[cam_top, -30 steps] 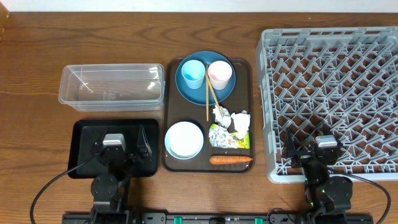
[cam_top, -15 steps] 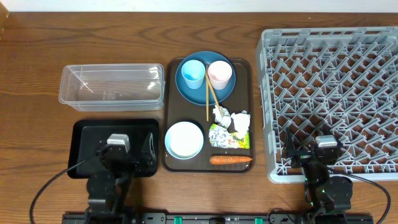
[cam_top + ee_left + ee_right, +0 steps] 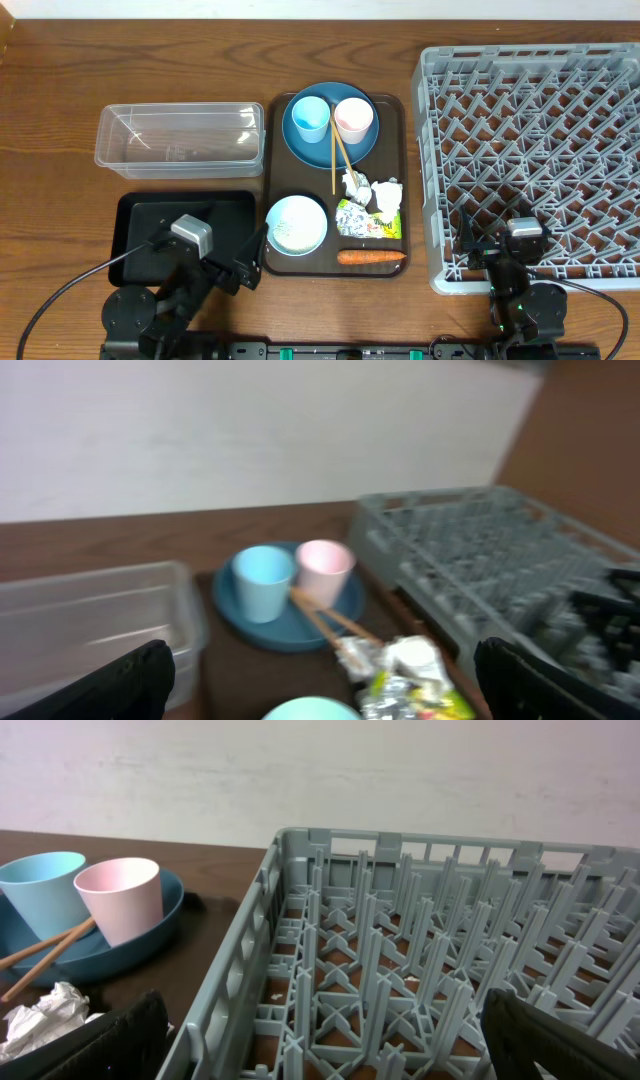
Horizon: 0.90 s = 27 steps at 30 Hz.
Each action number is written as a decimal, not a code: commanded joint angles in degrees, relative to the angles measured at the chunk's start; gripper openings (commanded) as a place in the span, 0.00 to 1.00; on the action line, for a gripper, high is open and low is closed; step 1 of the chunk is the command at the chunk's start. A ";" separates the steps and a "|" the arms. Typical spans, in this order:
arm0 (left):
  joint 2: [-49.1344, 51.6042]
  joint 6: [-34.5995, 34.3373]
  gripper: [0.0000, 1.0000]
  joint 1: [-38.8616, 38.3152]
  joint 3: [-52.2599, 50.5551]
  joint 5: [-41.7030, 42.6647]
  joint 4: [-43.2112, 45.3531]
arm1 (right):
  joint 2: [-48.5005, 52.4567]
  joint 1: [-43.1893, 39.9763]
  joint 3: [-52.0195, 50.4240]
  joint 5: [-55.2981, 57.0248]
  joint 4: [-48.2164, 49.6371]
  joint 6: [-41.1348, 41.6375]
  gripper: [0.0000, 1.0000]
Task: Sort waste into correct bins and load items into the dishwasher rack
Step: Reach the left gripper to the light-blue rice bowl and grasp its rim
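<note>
left gripper (image 3: pixel 322 665): jaws spread wide with nothing between them; it hangs over the near right corner of the black tray (image 3: pixel 135 212) and is angled toward the white bowl (image 3: pixel 296 223).
right gripper (image 3: pixel 320 1030): jaws spread wide, nothing held; it is low over the near left corner of the dishwasher rack (image 3: pixel 425 160).
dishwasher rack: a large square grey plastic crate with a lattice of upright pegs, on the right side of the wooden table (image 3: pixel 60 90).
clear tub (image 3: pixel 110 140): rectangular, see-through plastic, on the left, just behind the black tray.
black tray: shallow and rectangular, near left, just beside the brown serving tray (image 3: pixel 300 178).
brown serving tray: between the two bins and the rack; it carries the dishes and the waste.
blue plate (image 3: pixel 310 150): round, deep blue, at the far end of the serving tray, bearing both cups.
light blue cup (image 3: pixel 310 117): upright on the plate's left half.
pale pink cup (image 3: pixel 352 118): upright just right of the blue cup.
chopsticks (image 3: pixel 336 165): a thin pale wooden pair in a narrow V, running from between the cups over the plate's near rim.
white bowl: round, light blue rim, white inside, upright at the tray's near left.
crumpled paper (image 3: pixel 384 196): white wads right of the chopstick ends, touching the wrapper (image 3: pixel 365 222).
wrapper: crinkled, green-yellow and silver, between the paper and the carrot (image 3: pixel 371 257).
carrot: small and orange, lying along the tray's near edge, right of the bowl.
</note>
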 commanded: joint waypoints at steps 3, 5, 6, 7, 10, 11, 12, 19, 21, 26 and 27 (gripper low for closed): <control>0.37 -6.47 0.98 0.20 0.83 8.55 0.81 | -0.37 -0.46 -0.15 -0.20 -0.17 -1.07 0.99; 0.66 -9.46 0.98 0.20 0.94 8.55 -0.48 | -0.35 -0.46 -0.15 -0.20 -0.20 -1.07 0.99; 0.96 -10.67 0.98 0.20 1.16 8.48 -1.51 | -0.35 -0.46 -0.15 -0.17 -0.17 -1.07 0.99; 1.44 -11.82 0.98 0.20 1.62 7.89 -2.97 | -0.35 -0.46 -0.15 -0.17 -0.20 -1.07 0.99; 4.50 -12.94 0.98 0.20 5.16 4.33 -10.27 | -0.35 -0.46 -0.15 -0.17 -0.17 -1.07 0.99; 5.86 -12.92 0.98 0.20 6.75 2.95 -12.63 | -0.35 -0.46 -0.15 -0.17 -0.20 -1.07 0.99; 7.65 -12.87 0.98 0.20 8.81 1.31 -15.19 | -0.35 -0.46 -0.15 -0.17 -0.17 -1.07 0.99; 22.69 -12.74 0.98 0.17 25.64 -8.68 -30.99 | -0.35 -0.46 -0.15 -0.20 -0.17 -1.07 0.99; 27.30 -12.72 0.98 0.17 29.94 -12.28 -35.98 | -0.35 -0.46 -0.15 -0.17 -0.20 -1.07 0.99; 37.27 -12.74 0.98 -0.04 36.22 -14.51 -42.66 | -0.35 -0.46 -0.15 -0.17 -0.20 -1.07 0.99; 38.58 -12.74 0.98 -0.39 36.70 -14.51 -42.97 | -0.35 -0.46 -0.15 -0.17 -0.17 -1.07 0.99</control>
